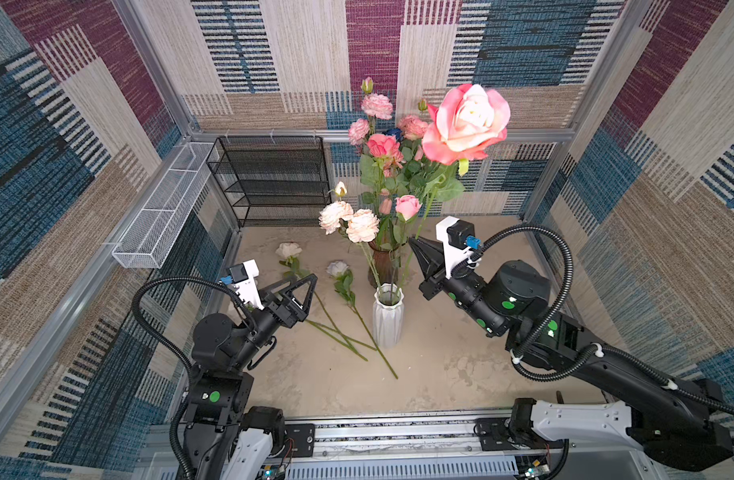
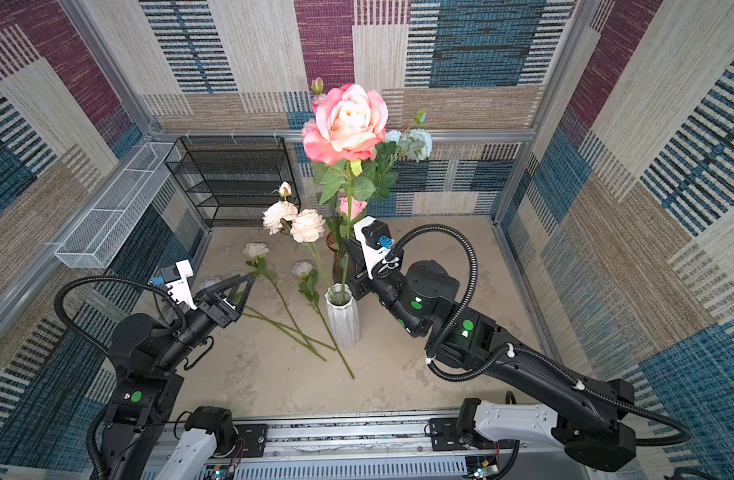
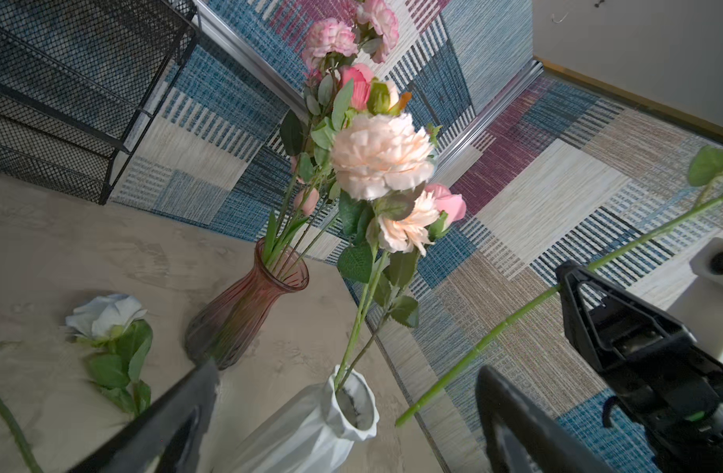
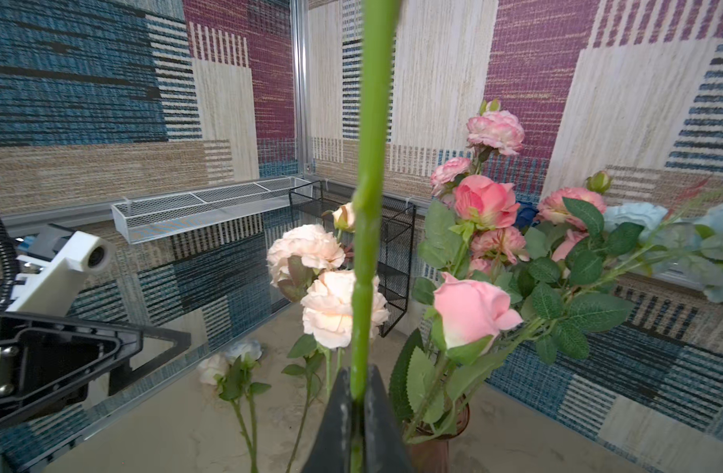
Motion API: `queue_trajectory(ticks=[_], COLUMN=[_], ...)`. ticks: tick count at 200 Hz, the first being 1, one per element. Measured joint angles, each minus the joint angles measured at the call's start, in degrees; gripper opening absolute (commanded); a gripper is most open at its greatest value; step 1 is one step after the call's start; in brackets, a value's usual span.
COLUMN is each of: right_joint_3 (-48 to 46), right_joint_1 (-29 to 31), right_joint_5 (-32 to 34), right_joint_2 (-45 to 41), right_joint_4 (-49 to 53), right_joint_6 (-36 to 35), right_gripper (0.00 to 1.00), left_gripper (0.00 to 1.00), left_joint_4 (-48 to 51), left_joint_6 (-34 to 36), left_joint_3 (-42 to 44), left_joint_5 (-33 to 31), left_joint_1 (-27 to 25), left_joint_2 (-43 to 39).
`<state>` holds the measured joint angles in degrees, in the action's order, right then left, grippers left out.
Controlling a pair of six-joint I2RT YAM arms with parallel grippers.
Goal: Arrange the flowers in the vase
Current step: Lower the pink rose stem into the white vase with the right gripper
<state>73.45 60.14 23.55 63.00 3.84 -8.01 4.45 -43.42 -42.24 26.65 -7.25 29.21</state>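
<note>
Clamping rose stem [image 4: 372,164] tightly in my right fingers [image 4: 338,413], stem end hanging below them near white vase [image 1: 388,320] mouth, my left fingers [image 3: 167,417] gaping wide, gripping nothing, hovering over loose flowers [image 1: 339,270]

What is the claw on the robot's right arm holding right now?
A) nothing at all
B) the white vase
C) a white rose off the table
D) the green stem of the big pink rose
D: the right gripper is shut on the green stem, which rises to the big pink rose.
</note>
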Motion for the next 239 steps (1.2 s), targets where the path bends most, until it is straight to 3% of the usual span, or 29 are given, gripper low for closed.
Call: queue_trajectory(ticks=[58, 119, 155, 196, 239], right_joint_3=[-3.82, -10.99, -14.71, -16.11, -17.03], right_joint_1=[-4.35, -4.59, -4.61, -4.61, -4.59], right_joint_5=[-5.07, -10.01, -10.71, -12.59, -14.53], right_joint_2=[5.29, 6.01, 5.51, 3.39, -0.11], right_joint_4=[-4.76, -3.28, 0.37, 3.80, 4.68], right_joint_6=[0.94, 9.07, 14.25, 18.45, 20.24], right_gripper=[0.00, 0.00, 0.16, 0.56, 0.70], left_gripper=[1.00, 1.00, 1.00, 1.00, 1.00], left_joint_4=[0.98, 0.96, 0.92, 0.94, 1.05], left_joint_6=[0.02, -0.17, -0.94, -1.70, -2.16], left_joint_3=[1.66, 4.00, 4.94, 5.62, 5.90], left_joint_5=[-0.87, -0.81, -0.74, -0.55, -0.59], left_joint_1=[0.00, 0.00, 0.00, 0.00, 0.00], left_joint_2=[-0.07, 1.01, 2.10, 3.30, 3.80])
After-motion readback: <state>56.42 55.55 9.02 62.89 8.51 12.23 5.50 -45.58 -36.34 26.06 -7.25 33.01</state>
